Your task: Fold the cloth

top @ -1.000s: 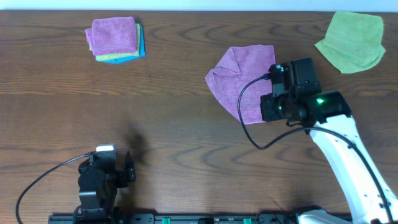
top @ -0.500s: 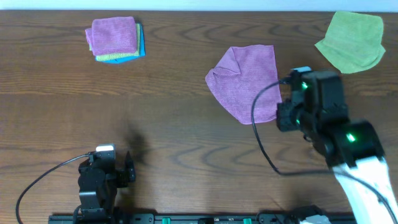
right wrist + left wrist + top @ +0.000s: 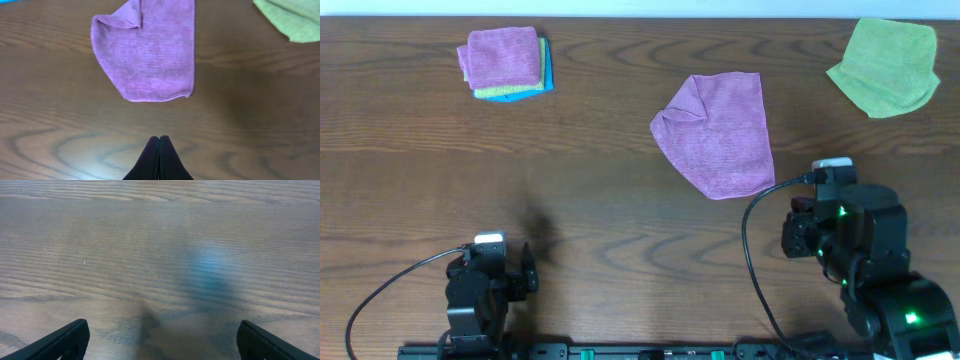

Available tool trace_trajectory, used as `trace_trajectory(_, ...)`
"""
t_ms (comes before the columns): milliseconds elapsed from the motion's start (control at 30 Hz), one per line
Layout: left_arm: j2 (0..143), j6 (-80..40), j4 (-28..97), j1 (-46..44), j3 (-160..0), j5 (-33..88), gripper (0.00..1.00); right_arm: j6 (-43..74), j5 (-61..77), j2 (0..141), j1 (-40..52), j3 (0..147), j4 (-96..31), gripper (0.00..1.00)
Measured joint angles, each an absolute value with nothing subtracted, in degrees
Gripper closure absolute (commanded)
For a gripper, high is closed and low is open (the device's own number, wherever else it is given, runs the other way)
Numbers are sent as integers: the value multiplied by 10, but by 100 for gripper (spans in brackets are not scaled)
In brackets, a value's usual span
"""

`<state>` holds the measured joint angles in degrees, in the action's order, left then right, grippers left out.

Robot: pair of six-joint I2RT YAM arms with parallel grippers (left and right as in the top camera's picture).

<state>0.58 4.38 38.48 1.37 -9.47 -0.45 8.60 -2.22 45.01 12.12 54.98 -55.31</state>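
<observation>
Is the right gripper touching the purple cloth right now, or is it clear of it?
Apart. The right wrist view shows the right gripper with its tips shut, and a strip of bare table between them and the near edge of the cloth.

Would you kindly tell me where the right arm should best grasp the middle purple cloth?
Probably the cloth by its near right corner, coming from the robot's side: that corner lies flat, exposed and closest to the right gripper, which is shut.
</observation>
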Motion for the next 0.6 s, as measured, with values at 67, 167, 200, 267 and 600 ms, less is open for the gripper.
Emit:
trace_trajectory(67, 6, 44, 385, 14, -95, -4, 5, 100, -17, 467, 121, 549, -564, 99)
trace_trajectory(167, 6, 44, 385, 14, -95, -4, 5, 124, -12, 507, 121, 549, -594, 97)
trace_trajectory(200, 6, 44, 385, 14, -95, -4, 5, 131, -13, 527, 121, 549, -606, 85)
trace_trajectory(267, 6, 44, 385, 14, -95, -4, 5, 149, -10, 559, 121, 548, -612, 56)
trace_trajectory(600, 6, 44, 385, 14, -95, -4, 5, 230, 4, 644, 121, 547, -583, 1)
